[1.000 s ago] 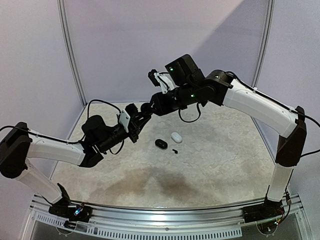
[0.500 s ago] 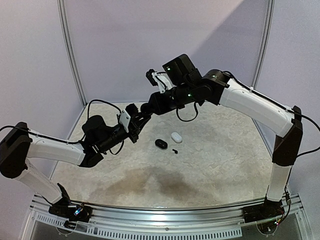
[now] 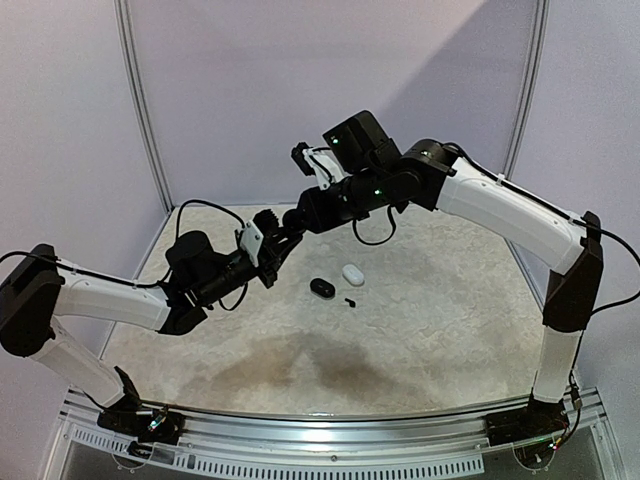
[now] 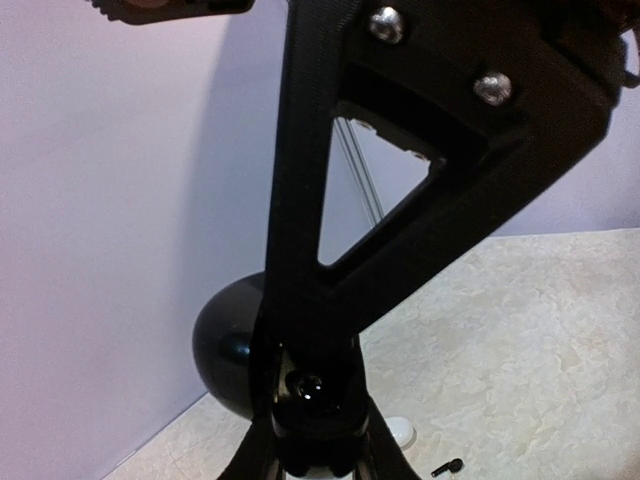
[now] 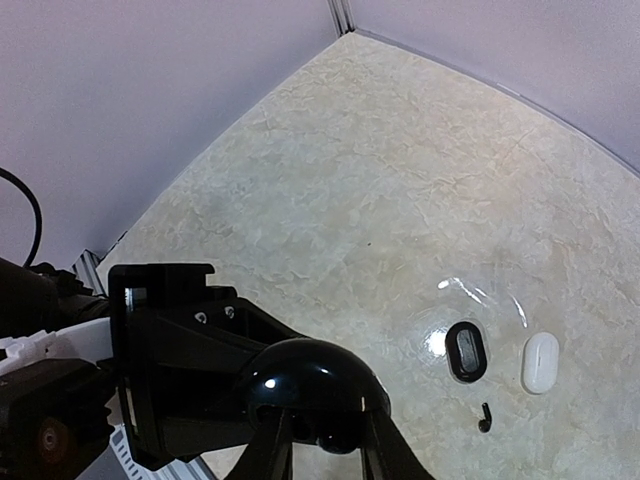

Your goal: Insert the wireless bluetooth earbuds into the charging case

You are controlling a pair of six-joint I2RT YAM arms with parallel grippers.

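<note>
"Earbud, where?"
"On the worktop, centre frame, just beside a black pod and a white pod."
"Tools?"
"Right tool clasps a glossy black dome; left tool is pinched narrow, contents unclear."

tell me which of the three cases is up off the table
The glossy round black case, held up in the air. The flat black oval case and the white case both lie on the table.
</note>
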